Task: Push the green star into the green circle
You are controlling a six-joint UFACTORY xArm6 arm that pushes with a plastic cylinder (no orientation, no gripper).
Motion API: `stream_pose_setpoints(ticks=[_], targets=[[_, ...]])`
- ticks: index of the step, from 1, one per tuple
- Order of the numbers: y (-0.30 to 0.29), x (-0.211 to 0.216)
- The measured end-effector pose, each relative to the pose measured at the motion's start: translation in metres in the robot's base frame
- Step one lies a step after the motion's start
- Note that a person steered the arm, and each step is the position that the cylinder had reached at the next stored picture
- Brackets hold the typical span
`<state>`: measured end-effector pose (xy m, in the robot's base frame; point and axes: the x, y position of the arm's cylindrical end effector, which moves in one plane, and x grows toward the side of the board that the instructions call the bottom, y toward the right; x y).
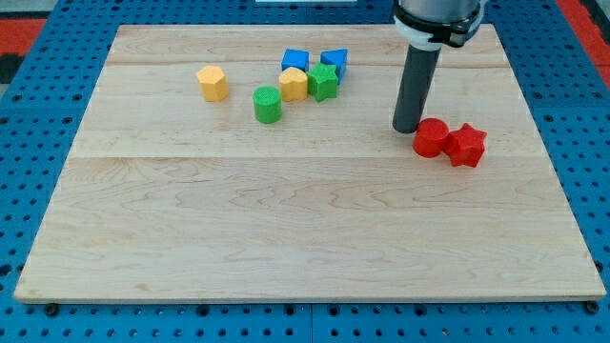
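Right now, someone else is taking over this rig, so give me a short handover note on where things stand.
My tip rests on the board at the view's right, just left of the red cylinder, which sits next to the red star.
The green star is in the cluster near the view's top, pressed among the yellow block, the blue cube and the other blue block.
The green circle stands just below-left of that cluster, a small gap from the star.
Another yellow block sits alone farther left.
Done: nothing visible on the push yet.
Left: bring my tip around to the star's upper right and push it down-left into the circle.
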<state>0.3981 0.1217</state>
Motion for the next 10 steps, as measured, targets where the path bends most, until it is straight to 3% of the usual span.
stream_pose_setpoints(ticks=[1,4,7,10], targets=[[-0.040,-0.008],[-0.065,-0.096],[-0.205,-0.096],[-0.270,-0.060]])
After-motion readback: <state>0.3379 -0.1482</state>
